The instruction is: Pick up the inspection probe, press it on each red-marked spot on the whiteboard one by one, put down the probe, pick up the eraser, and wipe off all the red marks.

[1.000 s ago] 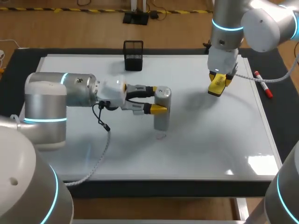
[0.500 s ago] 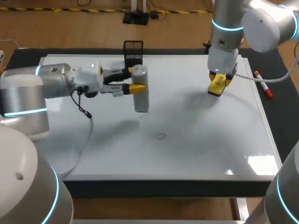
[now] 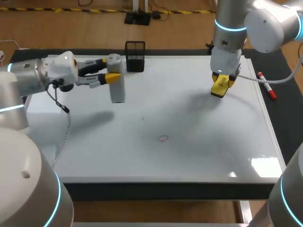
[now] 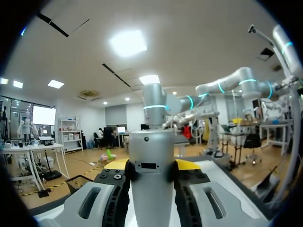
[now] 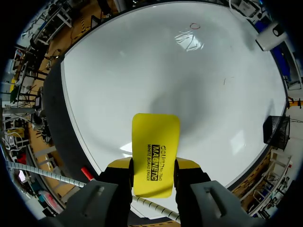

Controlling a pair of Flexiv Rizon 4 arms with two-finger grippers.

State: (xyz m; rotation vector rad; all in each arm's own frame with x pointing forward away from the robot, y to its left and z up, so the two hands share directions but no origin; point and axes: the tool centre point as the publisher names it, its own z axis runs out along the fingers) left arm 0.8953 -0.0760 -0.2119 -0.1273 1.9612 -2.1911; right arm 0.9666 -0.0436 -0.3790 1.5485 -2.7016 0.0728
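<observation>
Probe (image 3: 116, 78) left, eraser (image 3: 219, 86) right, over whiteboard (image 3: 189, 156)

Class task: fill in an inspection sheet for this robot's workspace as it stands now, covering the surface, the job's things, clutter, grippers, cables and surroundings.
Surface: whiteboard flat on a black mat; one small red ring mark near its middle, a tiny dark tick just beyond.
Job's things: grey probe held upright over the board's far left part; yellow eraser held over the far right part.
Clutter: black mesh holder at the far edge; red marker on the mat.
Grippers: left gripper shut on the probe; right gripper shut on the eraser.
Cables: black cable hangs from the left wrist; white coiled cable at the right wrist.
Surroundings: wooden floor with yellow-black tape; lab with shelves and desks.
</observation>
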